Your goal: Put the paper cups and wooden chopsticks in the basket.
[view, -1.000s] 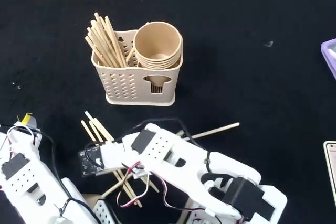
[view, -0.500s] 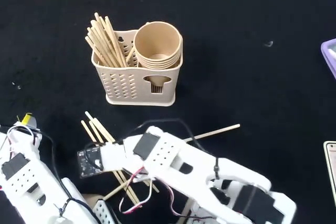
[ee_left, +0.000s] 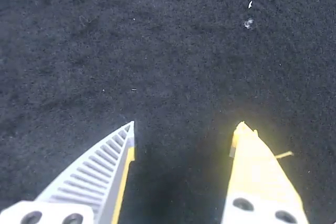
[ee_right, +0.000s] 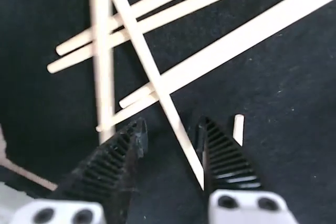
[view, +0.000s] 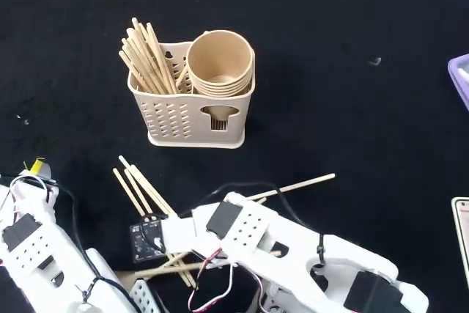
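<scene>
No legible text, labels, numbers or signs anywhere.

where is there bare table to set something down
Widest bare table lies right of the basket, out to the purple thing at the edge. Crowded in front: loose chopsticks crossed under the right hand.

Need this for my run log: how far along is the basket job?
Done: the paper cups and a bundle of chopsticks stand in the basket. In hand: the right pincer is open, low over the loose chopsticks on the table, one stick between its jaws, not gripped. To do: those loose chopsticks. The left pincer is open, holding nothing.
</scene>
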Available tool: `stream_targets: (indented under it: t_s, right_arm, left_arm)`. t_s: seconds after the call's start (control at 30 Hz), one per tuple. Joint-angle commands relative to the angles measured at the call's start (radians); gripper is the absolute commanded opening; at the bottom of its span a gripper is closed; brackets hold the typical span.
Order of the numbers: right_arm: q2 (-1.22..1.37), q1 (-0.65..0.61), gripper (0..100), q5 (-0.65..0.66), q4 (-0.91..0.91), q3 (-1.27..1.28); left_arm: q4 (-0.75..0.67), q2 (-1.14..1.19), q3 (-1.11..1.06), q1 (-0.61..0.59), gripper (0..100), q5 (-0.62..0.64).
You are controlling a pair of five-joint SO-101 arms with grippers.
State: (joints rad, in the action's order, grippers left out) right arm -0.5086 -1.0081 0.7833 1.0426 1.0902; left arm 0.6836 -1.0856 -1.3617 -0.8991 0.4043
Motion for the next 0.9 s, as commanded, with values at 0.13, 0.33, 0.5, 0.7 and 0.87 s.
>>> stream_targets:
  t_s: [0.13, 0.33, 0.5, 0.7, 0.87]
  right_arm:
    - [-0.031, -0.015, 16.0, 0.008, -0.049, 0.013]
    - [-0.031, -0.012, 15.8, 0.008, -0.13, 0.07]
    - [-0.033, -0.009, 15.8, 0.008, -0.127, 0.07]
    - [-0.041, -0.017, 16.3, -0.097, 0.032, -0.054]
    - [-0.033, -0.074, 17.2, -0.204, 0.087, -0.157]
  left_arm:
    - [-0.005, -0.014, 0.035, 0.013, 29, 0.0]
    - [-0.005, -0.014, 0.035, 0.013, 29, 0.0]
    - [-0.005, -0.014, 0.035, 0.013, 29, 0.0]
    - [-0.005, -0.014, 0.035, 0.013, 29, 0.0]
    - [-0.005, -0.014, 0.035, 0.013, 29, 0.0]
